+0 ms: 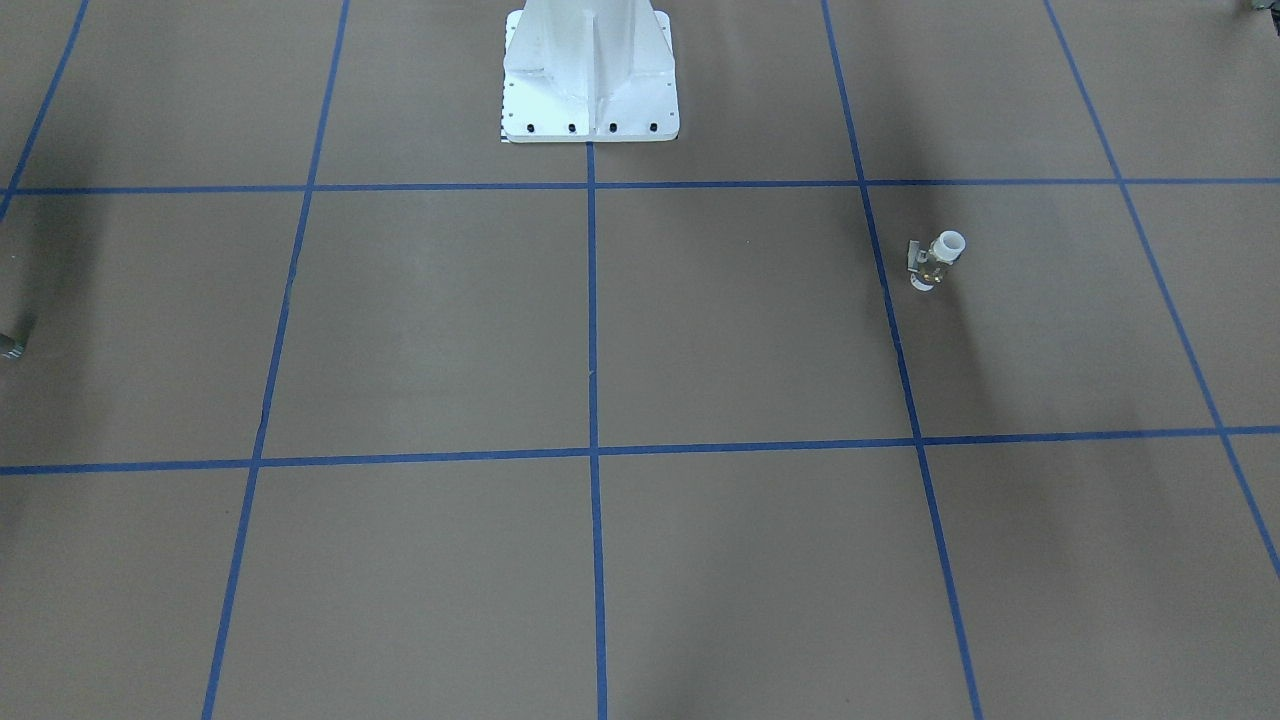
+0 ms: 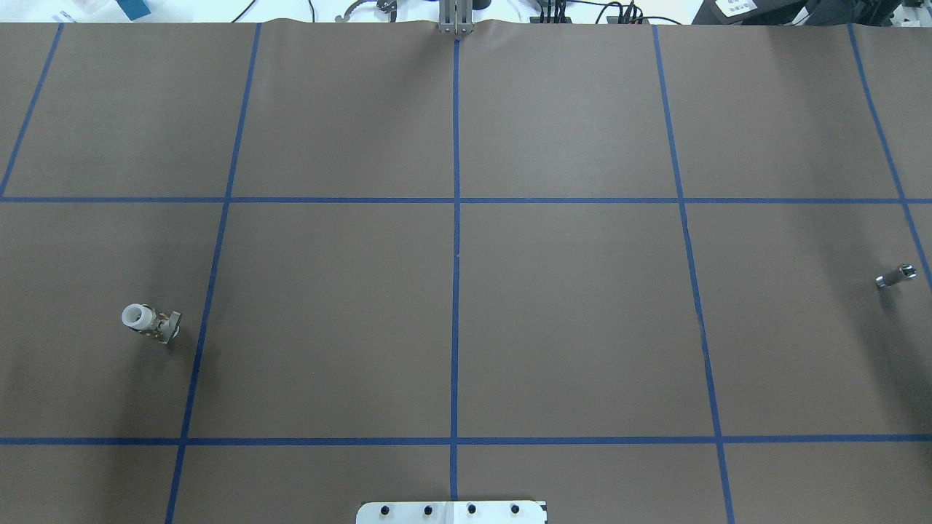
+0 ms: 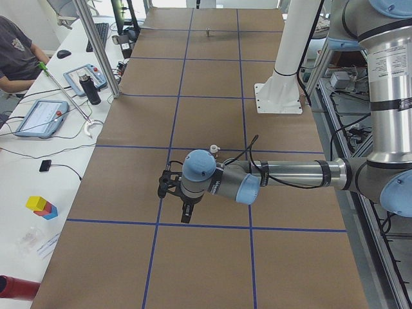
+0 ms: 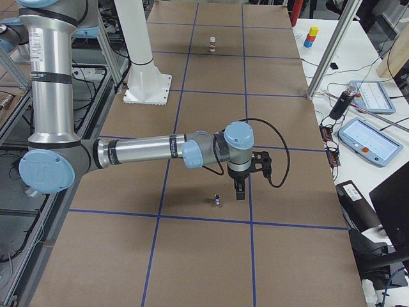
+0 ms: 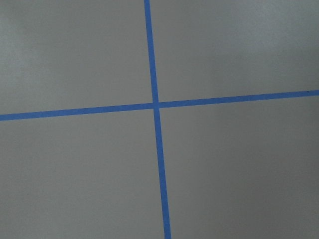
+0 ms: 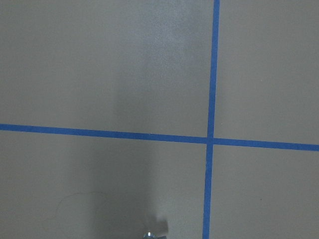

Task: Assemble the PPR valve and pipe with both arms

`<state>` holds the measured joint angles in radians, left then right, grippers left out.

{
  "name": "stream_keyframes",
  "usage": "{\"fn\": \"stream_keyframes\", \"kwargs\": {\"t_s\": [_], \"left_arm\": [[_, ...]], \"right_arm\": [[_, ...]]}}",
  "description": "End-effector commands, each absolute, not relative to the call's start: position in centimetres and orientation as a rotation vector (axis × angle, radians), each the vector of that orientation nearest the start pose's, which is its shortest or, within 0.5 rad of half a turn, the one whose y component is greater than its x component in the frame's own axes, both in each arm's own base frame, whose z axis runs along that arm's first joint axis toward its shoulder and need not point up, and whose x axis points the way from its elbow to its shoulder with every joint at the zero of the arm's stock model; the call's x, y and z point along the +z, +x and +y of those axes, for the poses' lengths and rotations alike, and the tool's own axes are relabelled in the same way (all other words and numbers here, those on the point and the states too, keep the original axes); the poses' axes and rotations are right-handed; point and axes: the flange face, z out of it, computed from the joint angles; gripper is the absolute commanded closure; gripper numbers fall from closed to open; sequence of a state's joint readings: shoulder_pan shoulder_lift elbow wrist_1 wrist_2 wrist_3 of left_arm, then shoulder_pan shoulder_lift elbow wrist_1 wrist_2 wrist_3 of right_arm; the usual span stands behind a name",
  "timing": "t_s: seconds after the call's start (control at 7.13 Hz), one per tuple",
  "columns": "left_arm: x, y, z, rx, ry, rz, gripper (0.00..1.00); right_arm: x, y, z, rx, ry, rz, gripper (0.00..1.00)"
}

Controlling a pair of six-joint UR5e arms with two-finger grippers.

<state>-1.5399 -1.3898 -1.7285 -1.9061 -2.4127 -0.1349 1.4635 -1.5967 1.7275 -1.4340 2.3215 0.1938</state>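
The PPR valve (image 2: 149, 322) stands on the brown table on my left side, white socket end up; it also shows in the front view (image 1: 936, 260) and the left side view (image 3: 214, 151). The pipe (image 2: 895, 276), a short silvery stub, lies far on my right, also in the right side view (image 4: 218, 201) and at the bottom edge of the right wrist view (image 6: 148, 234). My left gripper (image 3: 185, 215) hangs over the table a short way from the valve. My right gripper (image 4: 240, 195) hangs just beside the pipe. I cannot tell whether either is open or shut.
The white bolted pedestal (image 1: 590, 90) stands at the table's robot side. Blue tape lines (image 2: 456, 218) divide the brown surface into squares. Tablets (image 3: 42, 117), a bottle and cables lie on the operators' bench, where a person (image 3: 16, 51) sits.
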Motion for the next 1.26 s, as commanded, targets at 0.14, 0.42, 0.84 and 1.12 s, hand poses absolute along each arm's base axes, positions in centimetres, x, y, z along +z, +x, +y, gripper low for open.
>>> {"fn": "stream_keyframes", "kwargs": {"t_s": [0.14,0.42,0.84,1.12], "left_arm": [[63.1,-4.0,-42.9,0.034,0.191,0.858,0.0],[63.0,-3.9,-43.0,-0.018,0.168,0.864,0.0],[59.1,0.9,-44.6,-0.066,0.145,0.897,0.0],[53.0,10.0,-44.1,-0.109,0.089,0.906,0.0]], "right_arm": [[58.5,-1.8,-49.0,-0.089,0.145,-0.784,0.0],[58.5,-3.0,-48.9,-0.124,0.141,-0.791,0.0],[58.4,-3.1,-48.9,-0.13,0.145,-0.786,0.0],[58.6,-3.1,-48.9,-0.06,0.116,-0.781,0.0]]}}
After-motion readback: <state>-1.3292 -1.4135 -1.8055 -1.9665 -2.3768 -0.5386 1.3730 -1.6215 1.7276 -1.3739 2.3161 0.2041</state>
